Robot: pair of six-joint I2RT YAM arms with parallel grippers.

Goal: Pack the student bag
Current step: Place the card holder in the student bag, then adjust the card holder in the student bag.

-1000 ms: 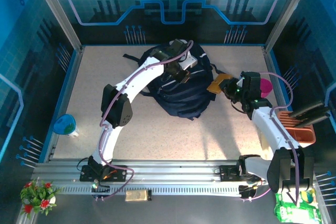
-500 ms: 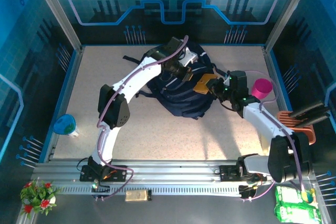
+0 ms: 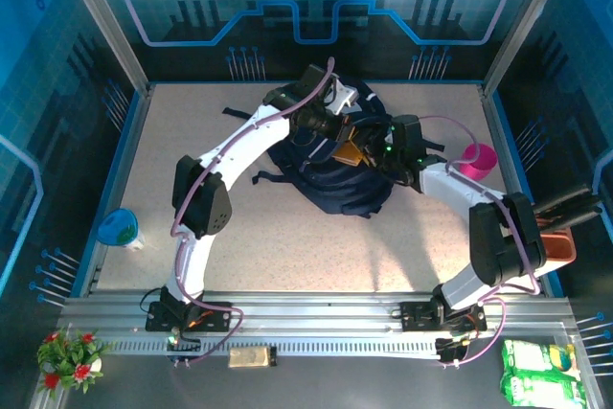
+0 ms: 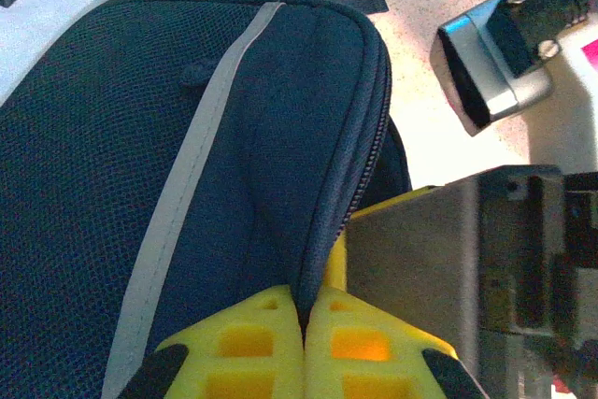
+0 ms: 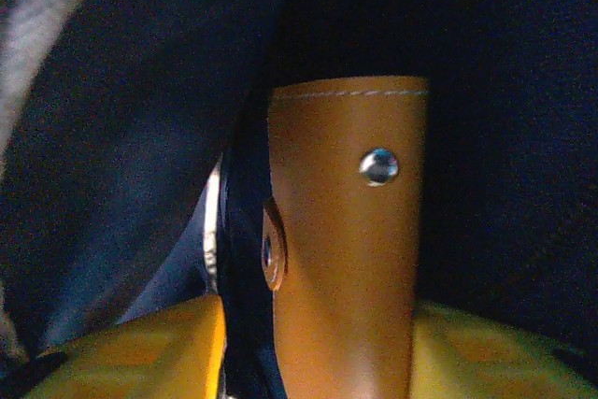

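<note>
Case (image 5: 350, 231) partway into the student bag (image 3: 330, 193)

Packing is under way, not finished. The student bag lies on its side at the far middle of the surface (image 3: 287, 256). A tan leather case with metal snaps stands at its opening, one end pushed into the dark interior. In the overhead view part of the case shows outside the zip line, so I judge it not fully in. A pink cup (image 3: 476, 158) sits on the surface to the right, well apart from the bag. Whether it is meant to go in, I cannot tell.

The left arm (image 3: 239, 146) reaches forward and across to the bag's upper edge. The left fingers (image 4: 257, 343) are pressed together on the zipped rim, holding the flap up. The right arm (image 3: 450, 184) bends inward from the right, wrist aimed into the opening. The right fingers (image 5: 140, 343) stand either side of the case, with a dark strip showing along one side. Whether they clamp it or have let go, I cannot tell.
</note>
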